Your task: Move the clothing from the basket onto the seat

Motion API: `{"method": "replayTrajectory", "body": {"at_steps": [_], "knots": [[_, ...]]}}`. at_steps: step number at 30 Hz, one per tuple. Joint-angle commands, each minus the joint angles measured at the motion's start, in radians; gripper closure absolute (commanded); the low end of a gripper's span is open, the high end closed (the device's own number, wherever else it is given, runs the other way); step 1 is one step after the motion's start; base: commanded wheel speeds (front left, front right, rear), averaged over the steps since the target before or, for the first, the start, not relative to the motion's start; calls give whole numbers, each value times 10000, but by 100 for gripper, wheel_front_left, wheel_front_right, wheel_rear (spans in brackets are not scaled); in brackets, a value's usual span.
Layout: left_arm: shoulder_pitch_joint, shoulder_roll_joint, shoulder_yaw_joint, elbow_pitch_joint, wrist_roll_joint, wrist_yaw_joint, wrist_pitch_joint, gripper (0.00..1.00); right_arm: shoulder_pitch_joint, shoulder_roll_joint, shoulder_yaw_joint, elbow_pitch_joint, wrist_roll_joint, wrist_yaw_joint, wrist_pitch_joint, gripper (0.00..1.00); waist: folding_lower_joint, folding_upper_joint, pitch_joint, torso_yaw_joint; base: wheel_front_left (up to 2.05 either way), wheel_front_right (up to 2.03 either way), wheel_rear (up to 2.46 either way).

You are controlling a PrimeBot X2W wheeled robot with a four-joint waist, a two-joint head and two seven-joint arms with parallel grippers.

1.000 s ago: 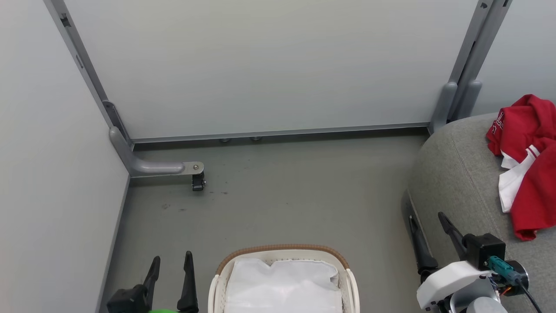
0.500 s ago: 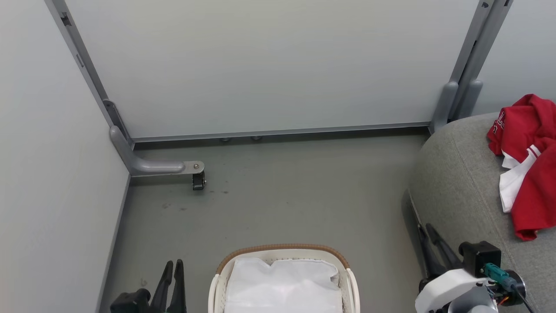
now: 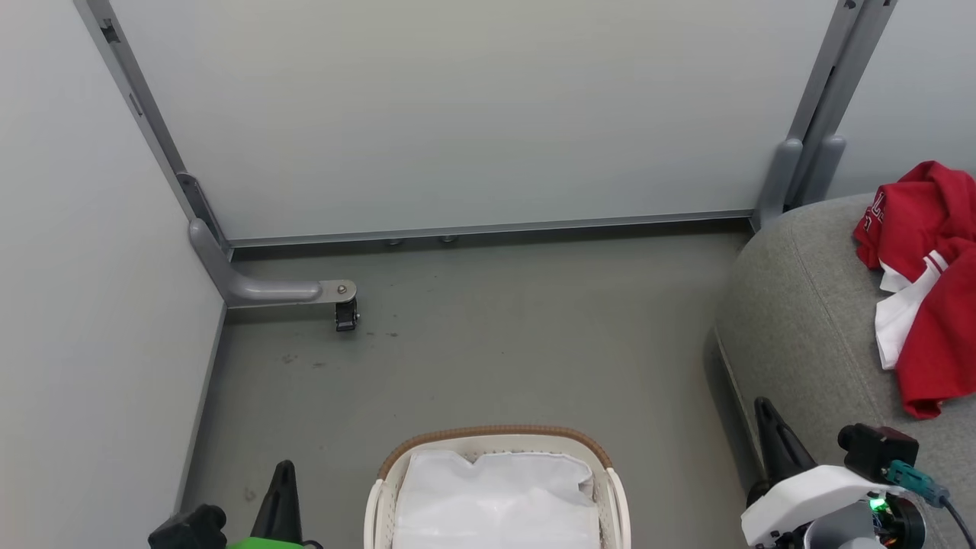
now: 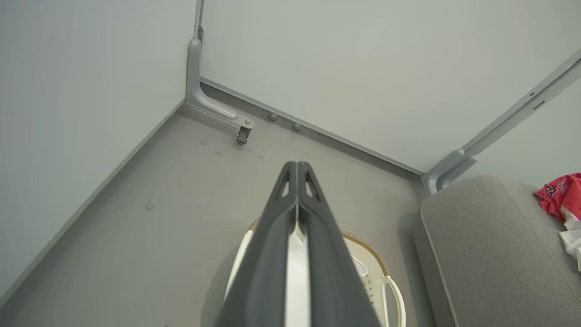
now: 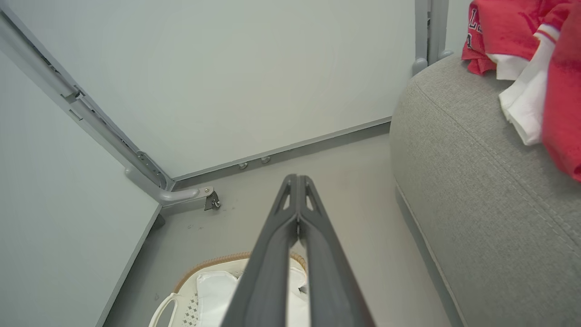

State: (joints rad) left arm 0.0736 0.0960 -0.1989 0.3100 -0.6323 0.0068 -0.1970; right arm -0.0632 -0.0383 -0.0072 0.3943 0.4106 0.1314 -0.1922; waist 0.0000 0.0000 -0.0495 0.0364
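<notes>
Finding the clothing (image 3: 926, 305) heaped, red with white trim, on the seat (image 3: 801, 328) at the far right. Well apart from the basket (image 3: 494, 435), set near centre on the grey floor (image 3: 496, 343) with a white liner (image 3: 496, 496) inside. Flanked by left gripper (image 3: 284, 469) and right gripper (image 3: 761, 408), each with fingers pressed together, clamped on nothing.

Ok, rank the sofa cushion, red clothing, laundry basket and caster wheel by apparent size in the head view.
1. Grey sofa cushion, largest.
2-3. Laundry basket and red clothing: about alike, both cut by the frame edge, so unranked.
4. Caster wheel, smallest.
</notes>
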Motion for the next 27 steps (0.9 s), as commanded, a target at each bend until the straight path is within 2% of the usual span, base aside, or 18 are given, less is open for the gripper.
{"method": "replayTrajectory", "body": {"at_steps": [1,27], "knots": [[-357,-15,142,-181,-359,-84,84,100,-213,-51,-58,-228,436,-2,93,100,0,0,7,-5,0,0,0],[-891,-162,1156,-363,-3526,-532,1097,100,-315,-85,-391,-689,4316,-4,1077,100,0,0,127,-88,0,0,0]]}}
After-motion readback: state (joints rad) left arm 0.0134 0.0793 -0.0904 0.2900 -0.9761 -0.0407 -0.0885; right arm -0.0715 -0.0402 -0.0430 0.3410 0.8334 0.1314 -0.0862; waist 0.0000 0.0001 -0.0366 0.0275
